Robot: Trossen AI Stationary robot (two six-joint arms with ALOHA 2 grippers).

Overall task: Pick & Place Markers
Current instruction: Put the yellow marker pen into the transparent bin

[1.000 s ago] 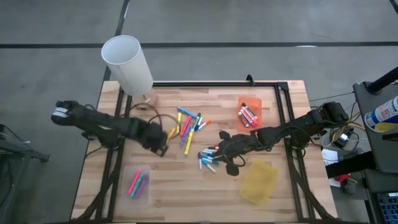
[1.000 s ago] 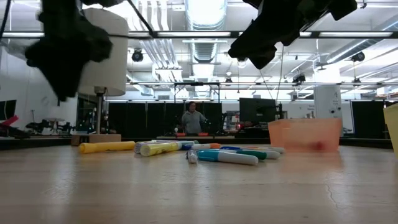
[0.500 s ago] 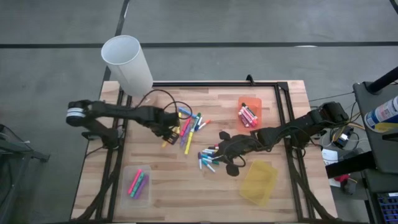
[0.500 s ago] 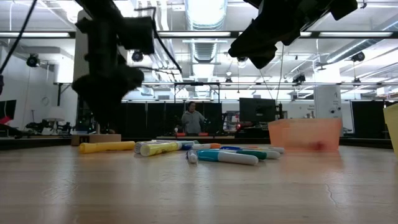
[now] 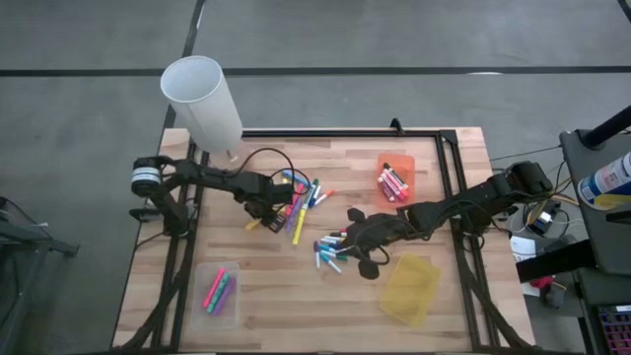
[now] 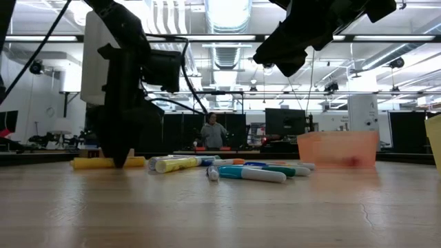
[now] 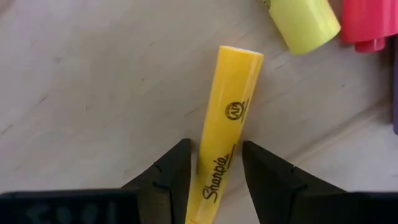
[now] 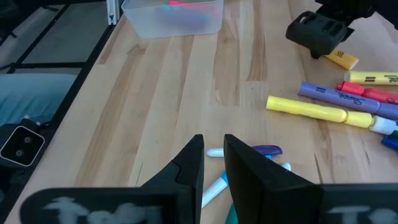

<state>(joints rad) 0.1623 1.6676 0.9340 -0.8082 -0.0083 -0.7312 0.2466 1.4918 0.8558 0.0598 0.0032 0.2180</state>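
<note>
Left wrist view showed the left gripper's (image 7: 214,165) two dark fingers (image 7: 171,171) set on either side of a yellow marker (image 7: 229,130) lying flat on the wooden table (image 7: 93,74), the gap between them barely wider than the barrel; whether the pads were pressing it could not be told. Just past that marker's far end lay the tip of another yellow marker (image 7: 305,22) and a pink one (image 7: 372,18).

From above, the left gripper (image 5: 264,202) stood at the edge of the loose pile of markers (image 5: 301,197) nearest the white cylinder (image 5: 202,99), with the yellow marker (image 5: 254,223) poking out from under it. The level view had the gripper (image 6: 124,155) tip-down at the tabletop over that marker (image 6: 93,162).

The right gripper (image 5: 357,230) hung above a second small cluster of markers (image 5: 330,251), on the pile's side facing the yellow bin (image 5: 412,291); in its wrist view the fingers (image 8: 186,163) were only narrowly apart and held nothing. An orange bin (image 5: 396,177) with markers sat beyond the pile from the cylinder, and a clear bin (image 5: 218,293) holding pink and green ones sat near the table's front edge.
</note>
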